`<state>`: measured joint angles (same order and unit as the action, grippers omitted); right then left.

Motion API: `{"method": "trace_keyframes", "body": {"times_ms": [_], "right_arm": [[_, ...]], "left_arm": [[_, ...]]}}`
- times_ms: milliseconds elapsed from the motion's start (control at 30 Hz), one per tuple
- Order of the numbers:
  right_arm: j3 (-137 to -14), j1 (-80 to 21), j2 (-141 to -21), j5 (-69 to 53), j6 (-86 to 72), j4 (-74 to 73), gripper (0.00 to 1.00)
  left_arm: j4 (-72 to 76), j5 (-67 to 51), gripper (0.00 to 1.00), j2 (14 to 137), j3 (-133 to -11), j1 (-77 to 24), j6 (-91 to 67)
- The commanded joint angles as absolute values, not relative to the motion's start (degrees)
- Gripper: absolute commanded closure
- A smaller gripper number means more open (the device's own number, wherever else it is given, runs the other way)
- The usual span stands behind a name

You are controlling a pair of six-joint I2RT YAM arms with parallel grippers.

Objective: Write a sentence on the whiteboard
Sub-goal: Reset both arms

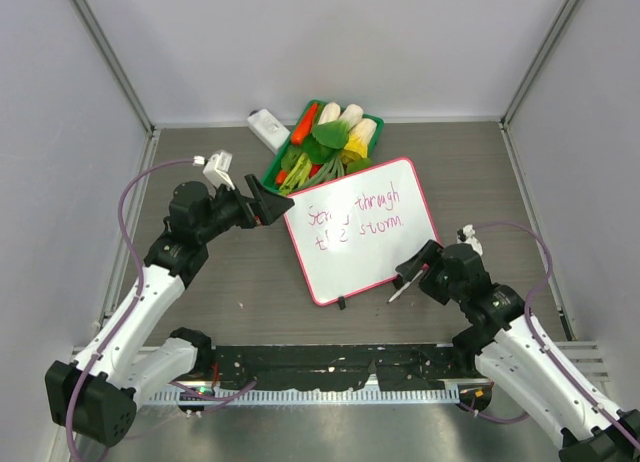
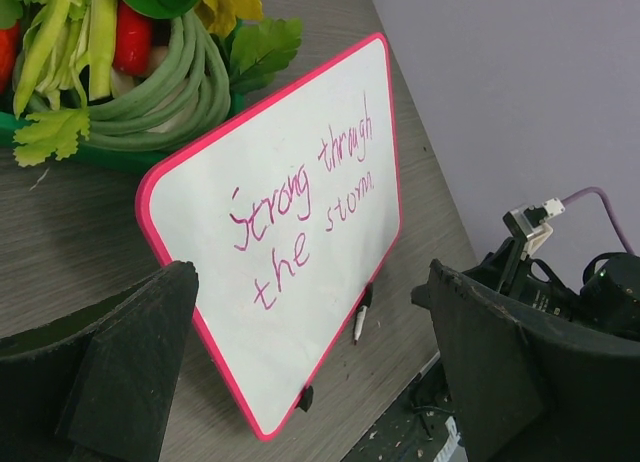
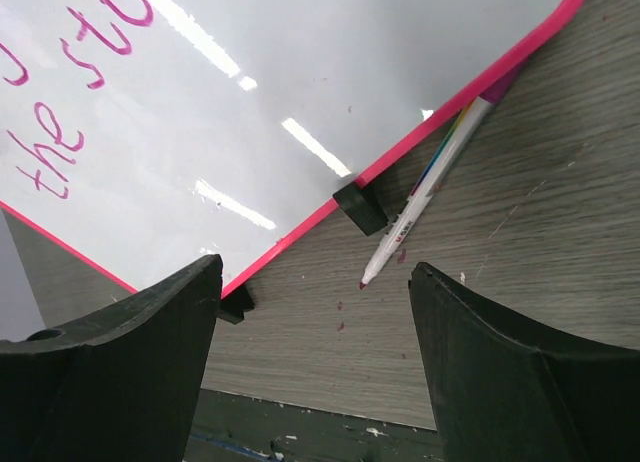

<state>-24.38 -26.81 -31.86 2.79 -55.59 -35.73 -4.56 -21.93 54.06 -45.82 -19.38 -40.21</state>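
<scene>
The whiteboard (image 1: pixel 372 244) lies tilted on the table, pink-rimmed, right of centre. The sentence (image 1: pixel 355 220) runs across it in two magenta lines, reading "Strong through the storm" (image 2: pixel 300 207) in the left wrist view. A white marker (image 3: pixel 425 194) lies on the table along the board's near edge, tip uncapped. It also shows from above, marker (image 1: pixel 397 294). My right gripper (image 3: pixel 317 272) hovers open just over the marker and the board's corner (image 3: pixel 300 82), holding nothing. My left gripper (image 1: pixel 275 207) stands open at the board's left edge, with nothing in it.
A green basket (image 1: pixel 283 160) of vegetables sits behind the board, touching its far edge. A small white block (image 1: pixel 268 129) lies left of the basket. Black clips (image 3: pixel 358 207) stick out from the board's near rim. Grey walls close in the table.
</scene>
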Motion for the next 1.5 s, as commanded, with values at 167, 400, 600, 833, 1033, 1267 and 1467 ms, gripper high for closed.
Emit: {"method": "trace_keyframes", "body": {"times_ms": [167,400,600,833,1033,1267,1467], "right_arm": [[-34.71,-26.63,-36.81,9.31,-47.99,-35.25,0.2],[-40.07,-26.63,-43.76,8.79,-41.58,-30.77,0.13],[-45.69,-26.63,-49.39,10.72,-36.65,-28.83,0.01],[-51.85,-26.63,-52.47,13.97,-33.66,-25.93,0.0],[-56.07,-26.63,-53.61,20.64,-31.38,-23.47,0.01],[-57.83,-26.63,-53.61,25.04,-28.92,-21.71,0.01],[-48.36,-26.28,-51.25,26.89,-19.65,-4.72,0.01]], "left_arm": [[-7.81,-17.68,0.0,53.26,-48.33,-19.07,-38.58],[-18.97,-10.29,0.0,56.07,-51.85,-19.16,-36.3],[-25.22,-3.79,0.0,57.74,-53.44,-19.07,-35.07],[-27.77,-1.23,0.0,60.55,-52.91,-19.07,-34.98],[-27.07,1.3,0.01,59.94,-51.07,-19.07,-35.51],[-25.75,4.3,0.0,58.54,-50.01,-19.07,-34.02],[-19.44,6.83,0.0,56.17,-45.63,-19.07,-31.03]]}}
